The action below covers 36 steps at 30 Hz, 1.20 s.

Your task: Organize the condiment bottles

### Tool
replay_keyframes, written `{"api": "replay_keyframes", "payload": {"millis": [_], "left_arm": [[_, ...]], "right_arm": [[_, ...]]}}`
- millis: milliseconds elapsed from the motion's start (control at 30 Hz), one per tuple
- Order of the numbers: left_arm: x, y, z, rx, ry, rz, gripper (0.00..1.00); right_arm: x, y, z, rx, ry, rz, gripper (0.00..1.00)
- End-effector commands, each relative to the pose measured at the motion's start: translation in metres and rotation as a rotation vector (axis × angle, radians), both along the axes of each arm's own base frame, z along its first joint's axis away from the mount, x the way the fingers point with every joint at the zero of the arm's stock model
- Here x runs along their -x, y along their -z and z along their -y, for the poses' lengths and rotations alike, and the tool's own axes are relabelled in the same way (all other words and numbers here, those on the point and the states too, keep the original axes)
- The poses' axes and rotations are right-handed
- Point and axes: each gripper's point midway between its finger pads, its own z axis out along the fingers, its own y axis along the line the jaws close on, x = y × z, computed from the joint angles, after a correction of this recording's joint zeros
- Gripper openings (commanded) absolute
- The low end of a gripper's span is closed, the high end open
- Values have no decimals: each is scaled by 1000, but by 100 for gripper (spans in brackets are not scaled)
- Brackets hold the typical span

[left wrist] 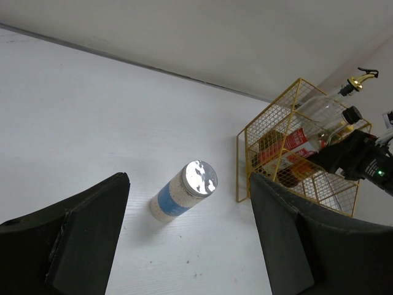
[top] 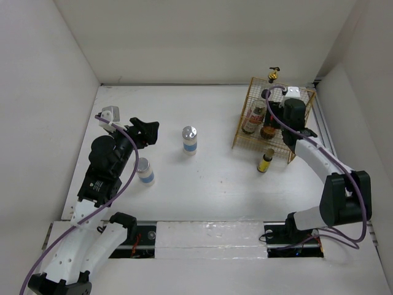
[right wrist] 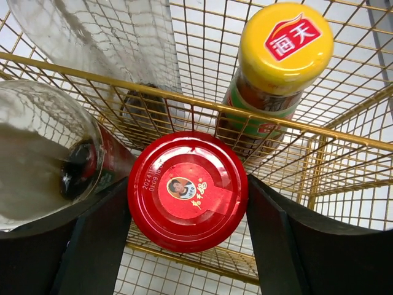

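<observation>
My left gripper (top: 146, 130) (left wrist: 189, 246) is open and empty over the table. A silver-lidded blue-labelled bottle (top: 190, 140) (left wrist: 182, 192) stands ahead of it, and a second one (top: 145, 171) stands near the left arm. My right gripper (top: 274, 127) (right wrist: 187, 187) is down in the gold wire basket (top: 245, 132), open, with a finger close on each side of the red-lidded dark jar (right wrist: 187, 190) (top: 268, 130). The clear pump-top bottle (top: 274, 75) (right wrist: 104, 43) and the red-labelled black-capped bottle (top: 253, 118) are in the basket. A green-labelled gold-capped bottle (right wrist: 279, 67) stands beyond the jar.
A small yellow bottle (top: 265, 162) stands on the table just outside the basket's near side. The basket's wire walls (right wrist: 307, 132) closely surround the right gripper. White walls enclose the table on the left, back and right.
</observation>
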Motion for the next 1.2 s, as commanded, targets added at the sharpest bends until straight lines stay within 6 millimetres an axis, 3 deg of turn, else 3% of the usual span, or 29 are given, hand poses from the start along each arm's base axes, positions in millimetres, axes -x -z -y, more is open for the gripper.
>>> {"api": "replay_keyframes", "payload": {"millis": [0,100,200,233,400,500,533,567,633,667,733,767,800,833,900,933,1100,1133,1167], "left_arm": [[0,-14,1,22,7,44,75],[0,-14,1,22,7,44,75],[0,-14,1,22,7,44,75],[0,-14,1,22,7,44,75],[2,-17,0,25,7,53,74],[1,-17,-1,25,-3,53,74],[1,-17,-1,25,-3,53,74],[3,-19,-2,28,-3,62,72],[3,-19,-2,28,-3,62,72],[3,-19,-2,28,-3,62,71],[3,-19,-2,28,-3,62,69],[2,-19,-3,28,-13,62,69],[2,-19,-3,28,-13,62,68],[2,-15,-3,25,-13,53,68],[4,-17,-4,28,-13,62,66],[4,-17,-4,28,-13,62,66],[4,-17,-3,28,-10,62,66],[4,-17,-3,28,-10,62,66],[4,-17,-3,28,-10,62,66]], "right_arm": [[-13,-64,3,-18,37,212,76],[-3,-82,3,-26,51,245,77],[13,-114,5,-32,63,314,77],[22,-132,7,-40,63,360,77],[48,-162,-17,-72,-16,438,73],[57,-162,-53,-91,-152,444,49],[64,-162,-81,-105,-264,441,38],[64,-155,-97,-103,-317,420,22],[65,-139,-133,-94,-439,375,14],[73,-134,-160,-94,-518,360,14],[70,-112,-191,-69,-590,302,25],[77,-100,-211,-69,-639,272,37],[77,-101,-223,-71,-661,270,63],[73,-83,-234,-52,-682,229,72],[78,-77,-259,-60,-748,208,85],[75,-61,-270,-54,-772,169,87],[72,-42,-305,-48,-869,131,91],[71,-47,-314,-52,-881,141,91],[69,-38,-319,-50,-893,120,91]]}}
